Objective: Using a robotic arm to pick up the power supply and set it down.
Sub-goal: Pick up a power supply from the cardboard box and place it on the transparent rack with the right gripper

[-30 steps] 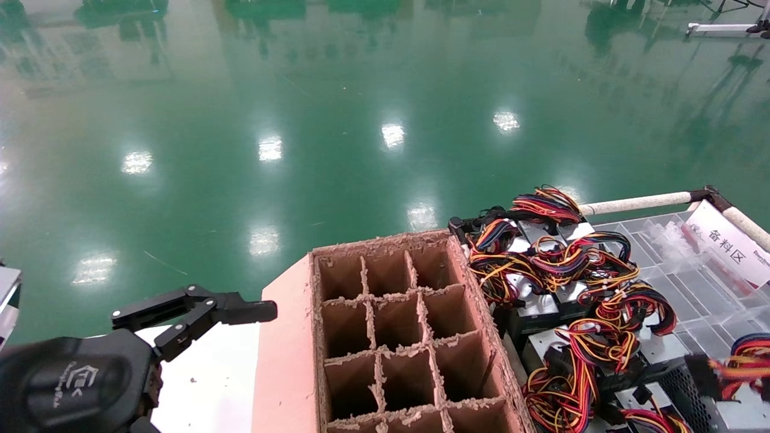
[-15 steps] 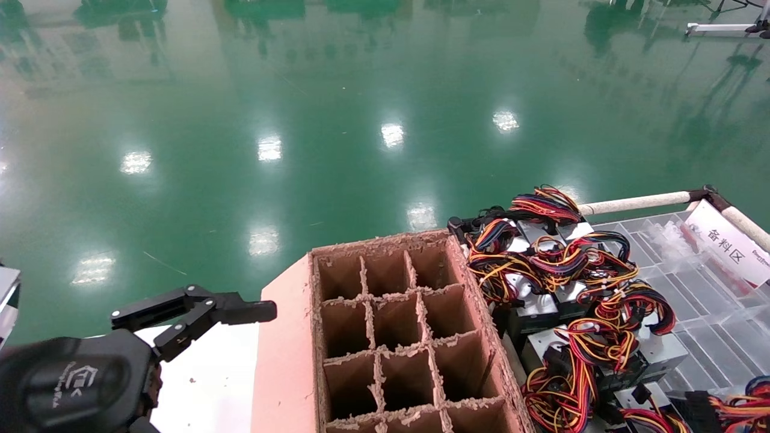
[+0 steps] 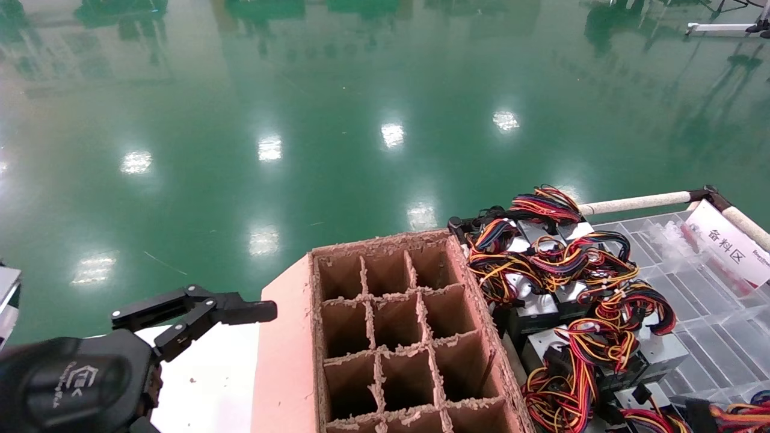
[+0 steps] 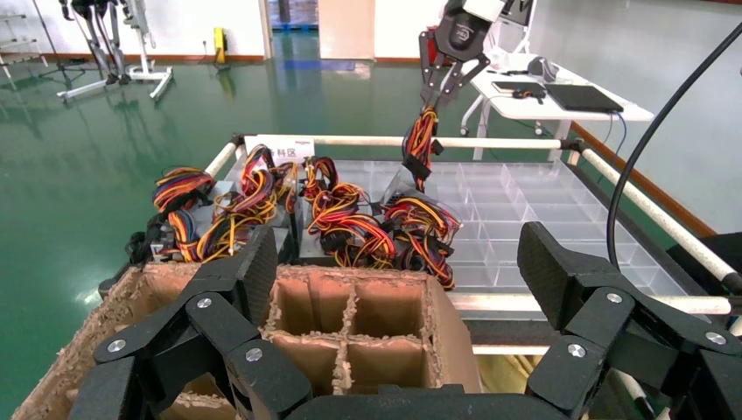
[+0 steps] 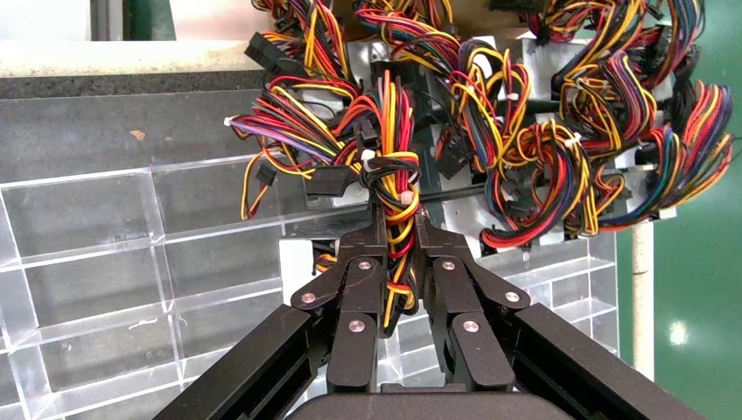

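Silver power supply (image 5: 325, 229) aloft, right gripper (image 5: 401, 229) pinching its wire bundle; set-down comes next (tray at 3 o'clock). Left gripper (image 3: 198, 310) idle, fingers spread.

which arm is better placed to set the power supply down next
Right. The right gripper is shut on the wire bundle of a power supply, held above the clear divider tray. The left gripper hangs open and unloaded on the left side of the cardboard divider box.

Open green floor (image 3: 301, 120) from 9 through 12 to 2 o'clock. Blocked at 3 by tangled wires (image 3: 565, 264); at 6, cardboard divider box (image 3: 397, 337) walls.
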Motion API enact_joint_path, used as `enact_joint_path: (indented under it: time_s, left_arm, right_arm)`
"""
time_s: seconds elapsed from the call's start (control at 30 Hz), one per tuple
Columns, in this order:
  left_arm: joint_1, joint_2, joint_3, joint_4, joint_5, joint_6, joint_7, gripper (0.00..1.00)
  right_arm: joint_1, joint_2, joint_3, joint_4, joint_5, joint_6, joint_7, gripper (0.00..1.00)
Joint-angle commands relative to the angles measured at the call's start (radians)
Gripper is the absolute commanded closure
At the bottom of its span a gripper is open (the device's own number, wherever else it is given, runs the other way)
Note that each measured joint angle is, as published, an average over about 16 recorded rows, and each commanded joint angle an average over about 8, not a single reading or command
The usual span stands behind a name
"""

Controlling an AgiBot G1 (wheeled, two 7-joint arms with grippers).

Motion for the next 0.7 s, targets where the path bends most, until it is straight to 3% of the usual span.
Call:
enact_joint_path:
  time_s: [0.03, 0.27, 0.57, 0.6, 0.7]
  left_arm:
    - [0.0, 0.0, 0.0, 0.0, 0.0, 0.0, 0.0, 0.0]
    - [0.0, 0.0, 0.0, 0.0, 0.0, 0.0, 0.0, 0.0]
    - [0.0, 0.0, 0.0, 0.0, 0.0, 0.0, 0.0, 0.0]
    - [0.0, 0.0, 0.0, 0.0, 0.0, 0.0, 0.0, 0.0]
    - [0.0, 0.0, 0.0, 0.0, 0.0, 0.0, 0.0, 0.0]
  right_arm:
    - [0.001, -0.005, -0.007, -0.006, -0.001, -0.002, 0.002, 1.0]
    - [0.062, -0.019, -0.103, -0.03, 0.022, -0.038, 0.004, 1.0]
    - [0.053, -0.05, -0.187, -0.118, 0.101, -0.028, -0.054, 0.99]
    - [0.046, -0.054, -0.193, -0.127, 0.11, -0.023, -0.063, 0.93]
    - [0.018, -0.062, -0.206, -0.144, 0.139, -0.001, -0.085, 0.55]
